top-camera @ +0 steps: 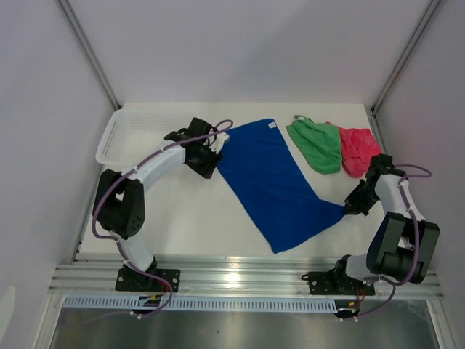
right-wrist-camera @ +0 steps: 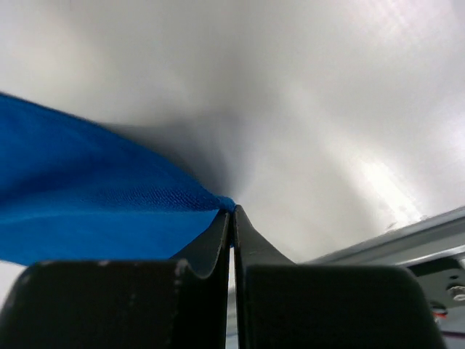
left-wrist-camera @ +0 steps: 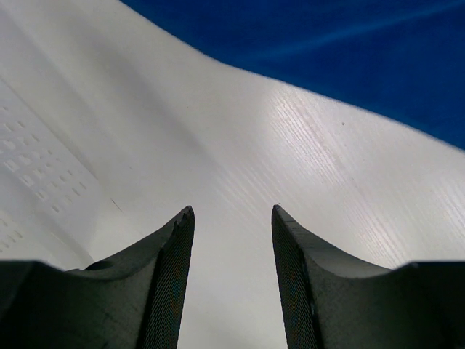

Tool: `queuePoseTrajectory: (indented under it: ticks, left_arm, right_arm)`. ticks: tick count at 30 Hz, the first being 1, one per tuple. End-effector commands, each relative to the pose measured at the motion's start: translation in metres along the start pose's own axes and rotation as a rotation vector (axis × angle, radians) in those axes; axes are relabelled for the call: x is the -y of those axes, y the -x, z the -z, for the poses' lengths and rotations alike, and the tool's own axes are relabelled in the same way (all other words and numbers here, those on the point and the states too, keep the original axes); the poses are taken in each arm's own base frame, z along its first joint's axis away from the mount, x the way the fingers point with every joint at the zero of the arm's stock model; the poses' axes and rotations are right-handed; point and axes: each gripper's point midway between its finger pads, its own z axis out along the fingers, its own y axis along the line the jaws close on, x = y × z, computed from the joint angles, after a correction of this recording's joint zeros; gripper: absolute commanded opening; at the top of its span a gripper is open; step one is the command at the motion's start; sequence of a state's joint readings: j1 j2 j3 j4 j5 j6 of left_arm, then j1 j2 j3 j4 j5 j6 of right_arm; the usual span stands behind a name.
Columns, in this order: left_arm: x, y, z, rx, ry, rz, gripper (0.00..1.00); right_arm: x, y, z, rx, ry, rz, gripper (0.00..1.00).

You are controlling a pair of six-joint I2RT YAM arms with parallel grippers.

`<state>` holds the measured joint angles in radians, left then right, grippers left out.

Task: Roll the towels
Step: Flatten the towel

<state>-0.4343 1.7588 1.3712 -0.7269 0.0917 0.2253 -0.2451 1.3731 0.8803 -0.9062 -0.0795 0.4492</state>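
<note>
Pinching blue towel [top-camera: 276,182] corner (tip hidden) | right end effector [right-wrist-camera: 232,212] clamped | left end effector [left-wrist-camera: 232,209] spread, empty

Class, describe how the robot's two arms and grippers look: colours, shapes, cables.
The left arm and right arm each have white link shells, bulky black joints and a purple cable looping alongside. The left gripper and right gripper have dark, tapered fingers; the left's inner faces show fine cross-hatching.

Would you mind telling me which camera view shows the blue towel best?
The top external view: it shows the whole blue towel spread on the table. The left wrist view catches only one edge beyond the open left gripper; the right wrist view shows the corner pinched in the shut right gripper.
</note>
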Motion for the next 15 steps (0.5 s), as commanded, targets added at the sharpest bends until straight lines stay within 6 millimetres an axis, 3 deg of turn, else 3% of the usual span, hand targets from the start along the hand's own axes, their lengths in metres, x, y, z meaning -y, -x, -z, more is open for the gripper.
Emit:
queuePoseTrajectory:
  ticks: [1, 2, 3, 4, 6, 9, 12, 13, 14, 15]
  left_arm:
    - [-0.007, 0.018, 0.008, 0.056, 0.03, 0.025, 0.5]
    - [-0.007, 0.018, 0.007, 0.054, 0.029, 0.025, 0.5]
    - [-0.007, 0.018, 0.008, 0.058, 0.028, 0.026, 0.5]
    - [-0.007, 0.017, 0.007, 0.054, 0.03, 0.029, 0.5]
    - [-0.008, 0.015, 0.009, 0.054, 0.031, 0.029, 0.5]
    - [-0.01, 0.014, 0.013, 0.062, 0.035, 0.041, 0.5]
    - [-0.016, 0.016, 0.019, 0.073, 0.046, 0.066, 0.5]
    - [-0.018, 0.017, 0.022, 0.08, 0.051, 0.071, 0.5]
    - [-0.019, 0.018, 0.024, 0.086, 0.056, 0.073, 0.5]
    - [-0.021, 0.018, 0.026, 0.089, 0.063, 0.071, 0.5]
  right_arm:
    - [0.014, 0.062, 0.013, 0.148, -0.036, -0.009, 0.0]
    - [0.013, 0.067, 0.012, 0.149, -0.041, 0.0, 0.03]
    - [0.012, 0.071, 0.01, 0.141, -0.045, 0.006, 0.2]
    - [0.012, 0.074, 0.004, 0.123, -0.053, 0.016, 0.3]
    - [0.01, 0.09, 0.012, 0.164, -0.085, 0.024, 0.53]
    - [-0.008, 0.114, 0.045, 0.33, -0.153, 0.104, 0.58]
    - [-0.079, 0.109, 0.085, 0.531, -0.101, 0.309, 0.6]
    - [-0.103, 0.099, 0.09, 0.568, -0.075, 0.389, 0.6]
    - [-0.154, 0.07, 0.089, 0.593, 0.026, 0.566, 0.61]
    - [-0.178, 0.049, 0.083, 0.574, 0.089, 0.658, 0.6]
